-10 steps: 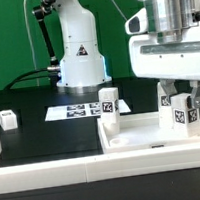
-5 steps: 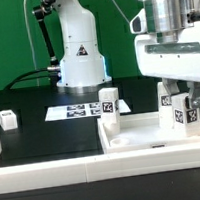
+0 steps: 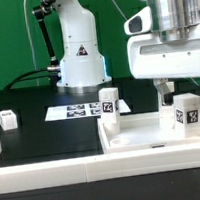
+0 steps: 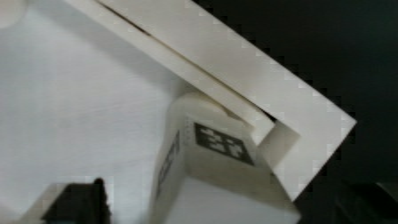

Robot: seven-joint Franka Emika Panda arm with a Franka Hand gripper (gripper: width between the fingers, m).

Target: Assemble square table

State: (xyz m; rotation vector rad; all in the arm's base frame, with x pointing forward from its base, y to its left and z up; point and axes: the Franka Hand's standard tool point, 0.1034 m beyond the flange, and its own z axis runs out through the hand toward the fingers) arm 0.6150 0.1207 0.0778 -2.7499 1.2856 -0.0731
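The hand (image 3: 178, 89) hangs over the slab (image 3: 142, 135) at the exterior view's right, its jaws spread wide and holding nothing. One dark finger (image 3: 163, 88) shows beside the top of a leg (image 3: 186, 112), which stands upright on the slab's front right corner with its tag facing the camera; the finger seems just clear of it, though the view is too coarse to be sure. A second leg (image 3: 110, 104) stands upright at the slab's back left corner. A third leg (image 3: 7, 120) sits well apart on the black worktop (image 3: 47, 139), toward the exterior view's left. The marker board (image 3: 74, 111) lies flat on the worktop between that leg and the second one, in front of the arm's white base (image 3: 80, 60).

In the wrist view the leg (image 4: 222, 160) stands close against the slab (image 4: 71, 110) corner, its tag showing, with a dark fingertip (image 4: 80, 200) blurred beside it.
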